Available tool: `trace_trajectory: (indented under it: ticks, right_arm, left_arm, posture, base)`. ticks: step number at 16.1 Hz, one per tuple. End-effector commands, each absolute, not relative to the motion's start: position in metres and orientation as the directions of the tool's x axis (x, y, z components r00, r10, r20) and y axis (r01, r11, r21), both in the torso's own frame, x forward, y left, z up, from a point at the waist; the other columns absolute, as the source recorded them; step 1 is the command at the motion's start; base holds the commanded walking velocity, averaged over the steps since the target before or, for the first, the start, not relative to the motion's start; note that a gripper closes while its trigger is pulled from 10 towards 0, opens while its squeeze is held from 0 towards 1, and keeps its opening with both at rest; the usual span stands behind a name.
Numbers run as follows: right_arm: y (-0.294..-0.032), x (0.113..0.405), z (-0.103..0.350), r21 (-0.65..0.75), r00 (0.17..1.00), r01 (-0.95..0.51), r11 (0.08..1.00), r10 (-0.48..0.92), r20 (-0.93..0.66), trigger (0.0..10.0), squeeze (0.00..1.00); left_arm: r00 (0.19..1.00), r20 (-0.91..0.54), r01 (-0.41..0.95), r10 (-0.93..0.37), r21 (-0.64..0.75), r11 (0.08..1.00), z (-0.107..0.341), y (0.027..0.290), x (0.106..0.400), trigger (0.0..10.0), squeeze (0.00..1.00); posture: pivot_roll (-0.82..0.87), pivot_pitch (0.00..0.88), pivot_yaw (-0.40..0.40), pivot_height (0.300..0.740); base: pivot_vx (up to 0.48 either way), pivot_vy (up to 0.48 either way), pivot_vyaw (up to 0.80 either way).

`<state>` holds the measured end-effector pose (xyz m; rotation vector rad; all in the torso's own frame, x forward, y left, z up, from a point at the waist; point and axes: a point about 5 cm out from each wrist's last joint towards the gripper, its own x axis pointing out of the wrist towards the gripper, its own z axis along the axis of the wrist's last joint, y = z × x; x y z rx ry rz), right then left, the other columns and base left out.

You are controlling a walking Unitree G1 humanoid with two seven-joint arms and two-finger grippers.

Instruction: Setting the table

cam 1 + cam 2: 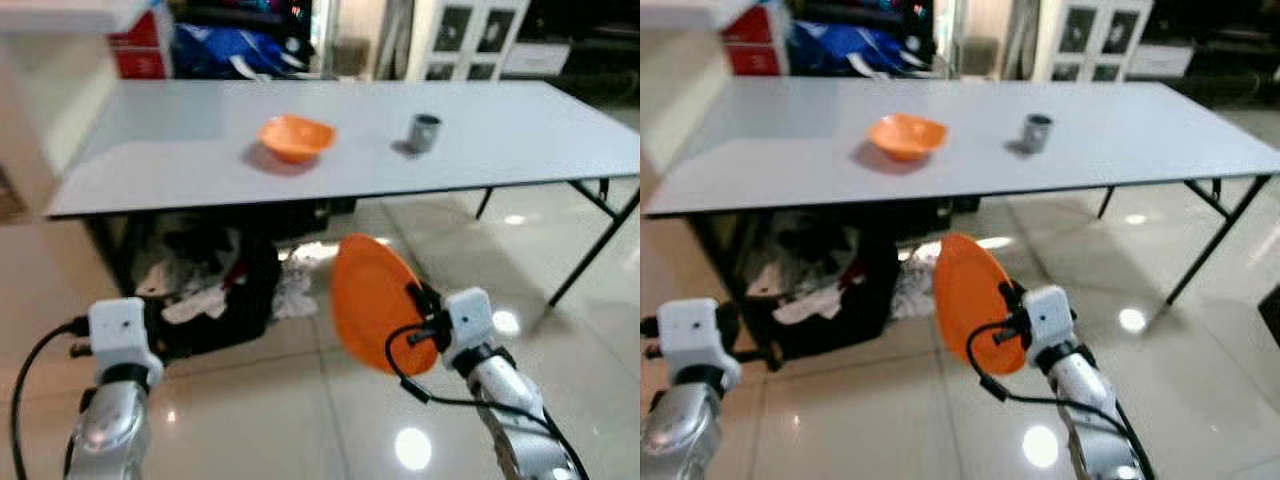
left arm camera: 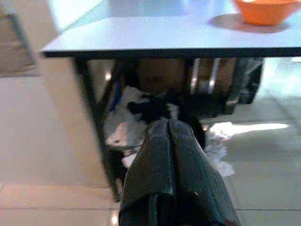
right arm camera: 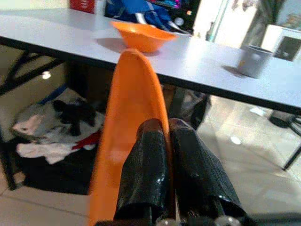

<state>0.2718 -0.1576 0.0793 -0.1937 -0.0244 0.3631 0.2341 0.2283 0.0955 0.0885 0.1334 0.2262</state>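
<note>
The orange plate is standing on edge in the air, in front of the table's near edge and higher than its top — the right gripper is pinching its rim, fingers closed tight on it. On the grey table an orange bowl is sitting toward the left of centre, a small grey cup well apart to its right. The left gripper is hanging low at the left, fingers pressed together, gripping nothing. Dark bags and crumpled clothes are lying under the table.
</note>
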Motion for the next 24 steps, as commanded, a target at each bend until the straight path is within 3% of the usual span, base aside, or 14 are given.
trace_trajectory:
  ticks: [1,21,24]
  right_arm:
    - [-0.172,0.275,0.088,-0.217,0.949,-0.302,0.928,0.314,0.025,0.0,0.0]
    - [-0.161,0.278,0.085,-0.201,0.94,-0.329,0.923,0.341,0.027,0.0,0.0]
    - [-0.159,0.278,0.086,-0.204,0.936,-0.338,0.919,0.351,0.028,0.0,0.0]
  left_arm:
    - [0.969,-0.121,-0.202,0.213,0.104,0.974,0.095,0.223,0.236,10.0,0.0]
    - [0.976,-0.078,-0.195,0.205,0.123,0.973,0.101,0.22,0.24,10.0,0.0]
    - [0.974,-0.081,-0.202,0.213,0.127,0.971,0.101,0.22,0.242,10.0,0.0]
  posture:
    - [0.0,0.0,-0.034,0.736]
    - [0.01,0.0,-0.036,0.736]
    - [0.01,0.0,-0.037,0.736]
  base:
    - [0.334,-0.341,0.0]
    - [0.305,-0.367,0.0]
    - [0.0,0.0,0.0]
